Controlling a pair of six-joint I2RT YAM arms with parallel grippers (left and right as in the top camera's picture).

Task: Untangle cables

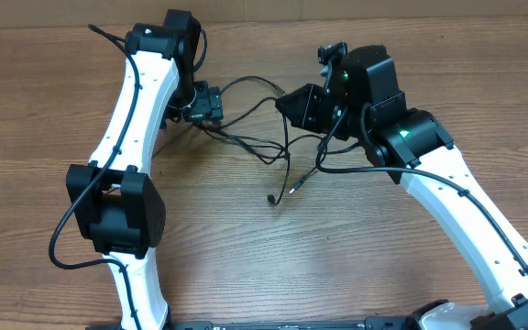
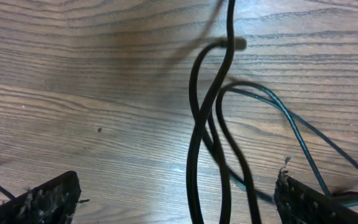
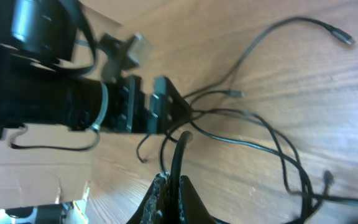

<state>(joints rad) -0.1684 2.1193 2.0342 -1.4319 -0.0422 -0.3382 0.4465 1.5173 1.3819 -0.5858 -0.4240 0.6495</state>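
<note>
right claw (image 3: pixel 169 190): pinching one strand of the cables (image 1: pixel 262 147), likely so you can draw it out.
left claw (image 2: pixel 176 199): spread over loops near the table's (image 1: pixel 356 266) far edge, ready to pin.

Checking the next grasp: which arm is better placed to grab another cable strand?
Left, probably. The left gripper is open with several cables between its jaws; the right gripper is shut on one cable, so occupied.
</note>
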